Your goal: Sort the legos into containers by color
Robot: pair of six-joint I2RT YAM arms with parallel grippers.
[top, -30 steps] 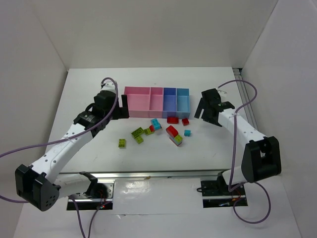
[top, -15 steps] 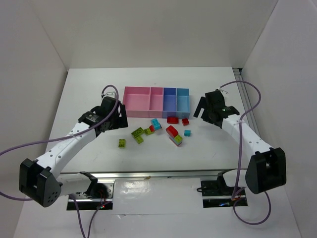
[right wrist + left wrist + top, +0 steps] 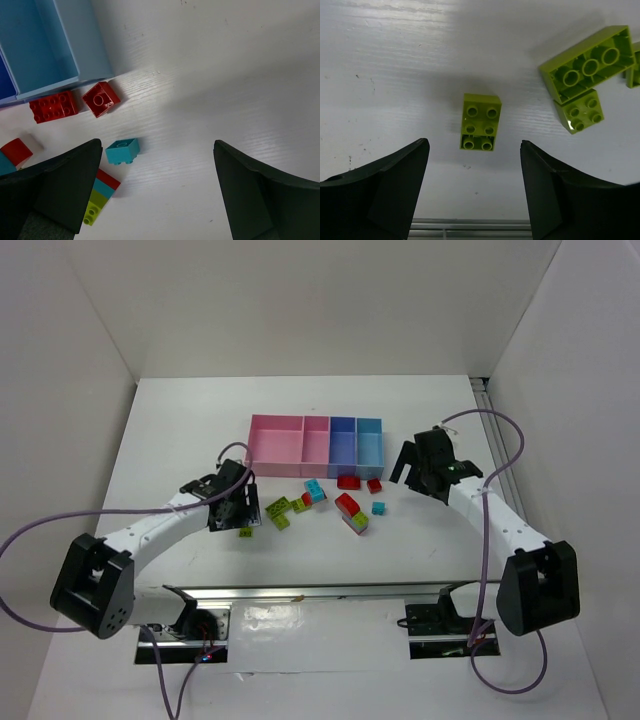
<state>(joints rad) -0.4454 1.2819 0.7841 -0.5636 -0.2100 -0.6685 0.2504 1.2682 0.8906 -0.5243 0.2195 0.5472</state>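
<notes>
1. Lone lime brick (image 3: pixel 481 122) lying studs-up on the table, near and left of the main scatter, well apart from the containers (image 3: pixel 300 417) at the far side.
2. Left gripper (image 3: pixel 240 512) swung away from beside the wide pink bin within the last second and dropped low over this brick. Jaws spread wide, one either side, not touching it. Reads as a pick about to begin.
3. Right gripper (image 3: pixel 420 465) shifted only slightly, now over bare table just right of the red bricks (image 3: pixel 101 98) and small cyan brick (image 3: pixel 123 150) by the light blue bin. Also gaping wide and holding nothing.
4. No brick visible inside any bin from above, so sorting probably not started.
5. Larger lime pair (image 3: pixel 585 67) near on the right, apart from the target.
6. Metal rail (image 3: pixel 300 592) along the near table edge close behind the fingers, so little room nearward. Bare table to the left.
</notes>
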